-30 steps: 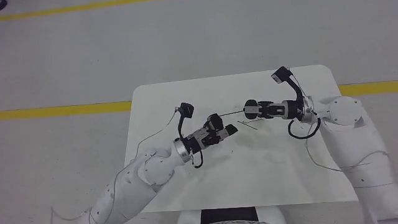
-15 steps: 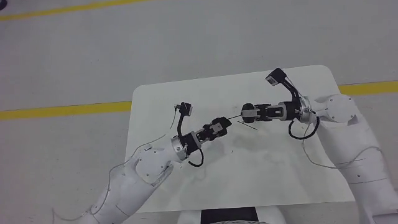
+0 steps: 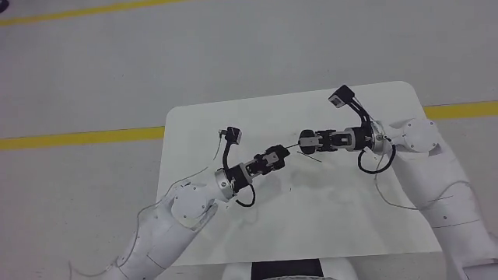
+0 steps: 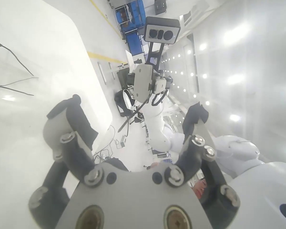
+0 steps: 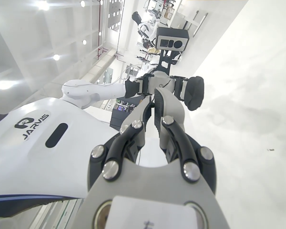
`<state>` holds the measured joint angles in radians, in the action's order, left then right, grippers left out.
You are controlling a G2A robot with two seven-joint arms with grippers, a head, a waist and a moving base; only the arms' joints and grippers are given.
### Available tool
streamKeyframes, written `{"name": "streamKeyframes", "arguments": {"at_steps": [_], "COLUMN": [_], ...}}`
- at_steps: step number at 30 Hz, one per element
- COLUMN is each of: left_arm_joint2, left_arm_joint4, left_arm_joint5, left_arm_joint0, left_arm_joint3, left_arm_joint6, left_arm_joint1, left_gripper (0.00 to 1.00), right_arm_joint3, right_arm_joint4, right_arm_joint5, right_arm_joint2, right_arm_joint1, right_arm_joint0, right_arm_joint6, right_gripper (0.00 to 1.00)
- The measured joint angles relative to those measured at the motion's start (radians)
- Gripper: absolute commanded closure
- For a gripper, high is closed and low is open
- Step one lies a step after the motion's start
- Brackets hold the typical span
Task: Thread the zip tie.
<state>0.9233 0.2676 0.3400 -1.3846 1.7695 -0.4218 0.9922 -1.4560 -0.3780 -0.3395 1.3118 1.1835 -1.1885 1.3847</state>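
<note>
Two robot arms met tip to tip above the middle of a white rectangular bench (image 3: 342, 218). The right claw (image 3: 305, 140) was pinched shut on a thin black plastic zip tie (image 3: 292, 147), holding it off the bench with the strap pointing straight out toward the left claw (image 3: 274, 158). The left claw's two dark-padded fingers (image 4: 71, 103) were spread wide and gripped nothing. From the left wrist, the strap's free end appeared to reach into the gap between those fingers without touching either one. Two or three spare black zip ties (image 4: 16, 60) lay loose on the bench just beside the claws.

As for progress, picking up the tie looked done, with one end secured in the right claw. No loop was visible, and the strap ran straight rather than curving back on itself, so the threading itself seemed not yet begun. It was too small to tell which end the right claw pinched, the head or the tail. What remained was likely for the left claw to close on the free end and guide the tail through the head.
</note>
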Motion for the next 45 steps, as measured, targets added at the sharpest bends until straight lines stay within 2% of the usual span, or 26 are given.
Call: {"name": "streamKeyframes", "arguments": {"at_steps": [3, 7, 14, 23, 24, 25, 26, 27, 29, 31, 38, 39, 40, 45], "left_arm_joint2": [-0.005, -0.008, -0.007, -0.014, -0.012, -0.009, -0.007, -0.005, -0.002, 0.0, 0.006, 0.007, 0.007, 0.007], "left_arm_joint4": [0.011, 0.073, 0.132, 0.152, 0.15, 0.146, 0.147, 0.148, 0.15, 0.151, 0.146, 0.145, 0.145, 0.142], "left_arm_joint5": [-0.002, 0.0, -0.001, 0.0, 0.0, 0.0, 0.0, 0.0, 0.0, 0.0, 0.0, 0.0, 0.0, 0.0], "left_arm_joint0": [-0.001, 0.0, 0.006, 0.013, 0.013, 0.011, 0.009, 0.008, 0.005, 0.003, -0.004, -0.005, -0.005, -0.003], "left_arm_joint3": [0.002, -0.005, -0.038, -0.055, -0.056, -0.057, -0.058, -0.059, -0.062, -0.064, -0.068, -0.069, -0.069, -0.071], "left_arm_joint6": [0.003, -0.014, -0.061, -0.083, -0.084, -0.084, -0.083, -0.083, -0.086, -0.088, -0.095, -0.097, -0.1, -0.117], "left_arm_joint1": [0.003, 0.009, 0.014, 0.021, 0.021, 0.022, 0.022, 0.022, 0.023, 0.025, 0.028, 0.029, 0.029, 0.031], "left_gripper": [0.0, 0.0, 0.0, 0.0, 0.06, 0.18, 0.36, 0.45, 0.56, 0.58, 0.76, 0.82, 0.84, 0.8], "right_arm_joint3": [0.025, 0.084, 0.091, 0.118, 0.125, 0.134, 0.141, 0.147, 0.159, 0.169, 0.191, 0.192, 0.194, 0.197], "right_arm_joint4": [0.005, -0.077, -0.147, -0.151, -0.149, -0.148, -0.146, -0.144, -0.134, -0.122, -0.093, -0.092, -0.089, -0.082], "right_arm_joint5": [0.0, -0.001, -0.001, -0.001, -0.001, -0.001, -0.001, -0.001, -0.001, -0.001, -0.001, -0.001, -0.001, -0.001], "right_arm_joint2": [-0.017, -0.036, -0.065, -0.132, -0.135, -0.141, -0.145, -0.15, -0.16, -0.167, -0.172, -0.173, -0.174, -0.176], "right_arm_joint1": [0.001, 0.005, 0.004, -0.002, -0.003, -0.004, -0.005, -0.005, -0.008, -0.01, -0.017, -0.017, -0.018, -0.019], "right_arm_joint0": [-0.003, 0.005, 0.005, 0.028, 0.031, 0.034, 0.037, 0.04, 0.047, 0.054, 0.066, 0.067, 0.068, 0.074], "right_arm_joint6": [-0.022, 0.006, 0.005, 0.005, 0.005, 0.005, 0.005, 0.005, 0.005, 0.005, 0.005, 0.005, 0.005, 0.005], "right_gripper": [1.0, 1.0, 1.0, 1.0, 1.0, 1.0, 1.0, 1.0, 1.0, 1.0, 1.0, 1.0, 1.0, 1.0]}}
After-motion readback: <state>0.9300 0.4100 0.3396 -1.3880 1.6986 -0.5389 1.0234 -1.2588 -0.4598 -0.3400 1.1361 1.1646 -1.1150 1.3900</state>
